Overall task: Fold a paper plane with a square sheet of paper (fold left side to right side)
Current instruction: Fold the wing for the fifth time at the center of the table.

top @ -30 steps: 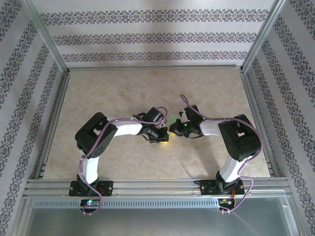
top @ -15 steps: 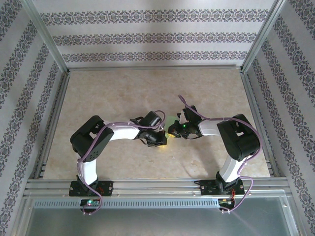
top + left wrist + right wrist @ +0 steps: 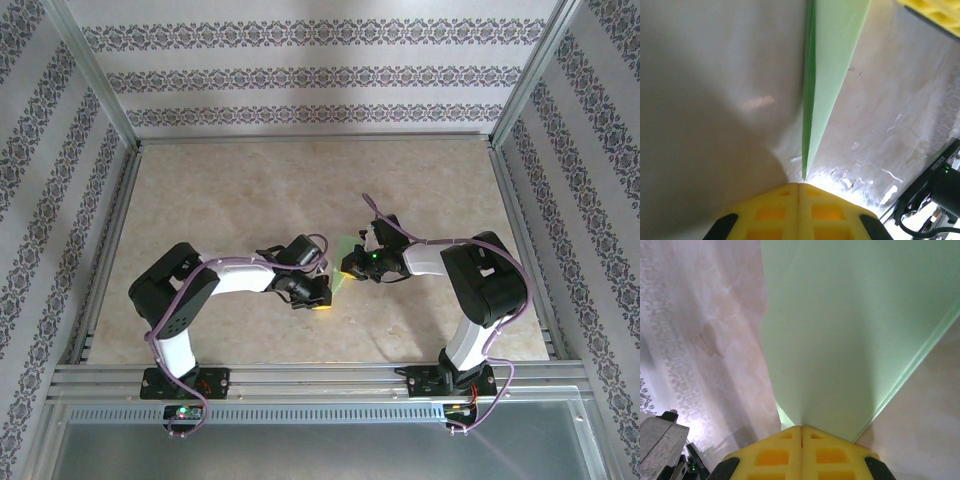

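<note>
Left gripper point(image 3: 799, 184) slid back toward our base, shut tight on green paper point(image 3: 855, 315). Right gripper point(image 3: 801, 427) pinched other end shut, so we kept paper stretched.

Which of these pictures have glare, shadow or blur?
Left wrist view: a broad shadow darkens the table on the left, and glare streaks shine to the right of the green paper. Right wrist view: soft focus, a soft shadow down the middle of the paper to the right tool. Top external view: even light, everything sharp.
</note>
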Controlling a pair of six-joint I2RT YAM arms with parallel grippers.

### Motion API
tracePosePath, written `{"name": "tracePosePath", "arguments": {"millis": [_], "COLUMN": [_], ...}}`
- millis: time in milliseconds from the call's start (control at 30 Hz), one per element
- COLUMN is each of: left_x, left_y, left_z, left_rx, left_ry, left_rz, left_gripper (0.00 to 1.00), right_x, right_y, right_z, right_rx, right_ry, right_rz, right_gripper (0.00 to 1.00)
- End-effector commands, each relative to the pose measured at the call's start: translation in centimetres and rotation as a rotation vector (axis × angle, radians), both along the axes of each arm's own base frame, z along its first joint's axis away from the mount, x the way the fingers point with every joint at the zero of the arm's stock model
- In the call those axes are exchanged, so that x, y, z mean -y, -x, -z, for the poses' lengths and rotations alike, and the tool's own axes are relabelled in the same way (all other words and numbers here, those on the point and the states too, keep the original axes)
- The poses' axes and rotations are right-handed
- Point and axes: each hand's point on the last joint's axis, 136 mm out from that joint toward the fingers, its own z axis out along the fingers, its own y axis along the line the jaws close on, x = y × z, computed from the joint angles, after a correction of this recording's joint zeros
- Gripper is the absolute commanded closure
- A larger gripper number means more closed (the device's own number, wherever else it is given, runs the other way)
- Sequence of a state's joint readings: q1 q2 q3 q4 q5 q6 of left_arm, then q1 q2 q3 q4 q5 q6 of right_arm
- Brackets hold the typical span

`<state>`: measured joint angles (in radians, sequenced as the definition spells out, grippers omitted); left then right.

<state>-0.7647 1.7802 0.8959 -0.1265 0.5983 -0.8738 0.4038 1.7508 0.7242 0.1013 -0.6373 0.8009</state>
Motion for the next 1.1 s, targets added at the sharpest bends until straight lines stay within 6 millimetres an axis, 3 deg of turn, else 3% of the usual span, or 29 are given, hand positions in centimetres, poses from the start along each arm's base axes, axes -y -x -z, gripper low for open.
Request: {"name": "tracePosePath", "arguments": {"millis": [0, 167, 567, 933, 1067], "left_x": [0.0, -0.2, 1.5, 0.6, 0.1], "left_y": [-0.3, -2.7, -5.1, -5.9, -5.3], "left_z": [-2.9, -5.0, -1.1, 1.1, 1.8], "left_rx": [0.027, 0.097, 0.074, 0.072, 0.052], "left_ry": [0.033, 0.059, -0.030, -0.050, -0.066], "left_rz": [-0.015, -0.051, 0.011, -0.073, -0.076], "left_gripper": [0.98, 0.98, 1.00, 1.00, 1.00], "right_x": [1.4, 1.1, 0.7, 0.6, 0.3], "right_y": [0.8, 0.6, 0.6, 0.5, -0.1], "right_z": [2.3, 1.8, 1.5, 1.1, -0.1], "right_rx": [-0.040, -0.026, -0.020, -0.012, 0.017], "right_ry": [0.099, 0.090, 0.085, 0.080, 0.064], "right_rz": [0.014, 0.021, 0.022, 0.021, 0.023], "right_gripper": [1.00, 1.00, 1.00, 1.00, 1.00]}}
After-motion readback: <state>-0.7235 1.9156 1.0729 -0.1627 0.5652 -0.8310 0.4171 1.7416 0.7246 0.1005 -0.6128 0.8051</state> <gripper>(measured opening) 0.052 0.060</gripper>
